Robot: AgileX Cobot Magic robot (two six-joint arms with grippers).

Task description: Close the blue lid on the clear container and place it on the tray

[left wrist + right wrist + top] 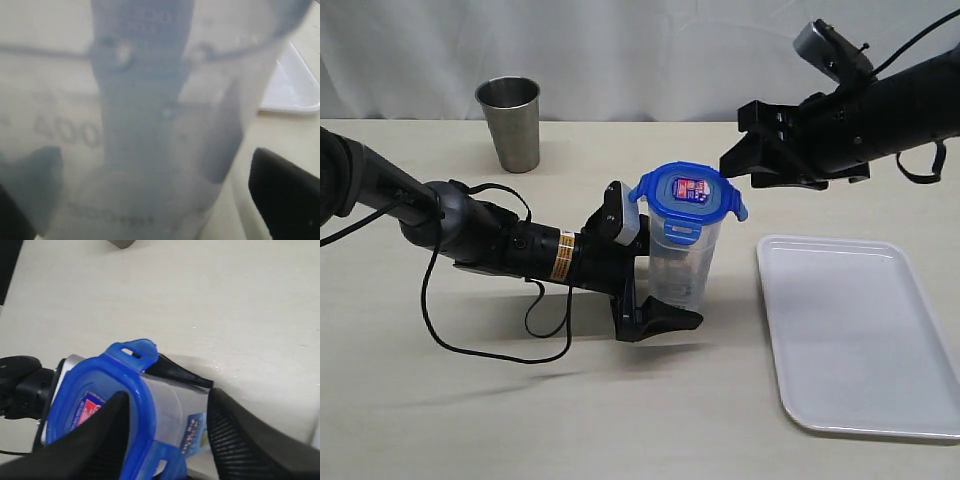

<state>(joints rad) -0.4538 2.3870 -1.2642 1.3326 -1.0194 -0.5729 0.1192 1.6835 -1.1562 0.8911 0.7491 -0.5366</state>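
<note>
The clear container [682, 262] stands upright on the table with the blue lid [686, 194] resting on its mouth, sticker up and flaps sticking outward. My left gripper [675, 297] lies low around the container's lower half, jaws open. One finger passes in front of the container and the other is hidden behind it. The left wrist view is filled by the container wall [150, 125], with a thin gap to one finger [285, 192]. My right gripper [740, 148] hovers open just right of the lid. In its wrist view the lid's rim [145, 405] lies between its fingers. The tray [860, 335] lies to the right.
A steel cup [510, 122] stands at the back left. The left arm's black cable [485, 345] loops over the table in front of that arm. A tray corner [292, 82] shows past the container in the left wrist view.
</note>
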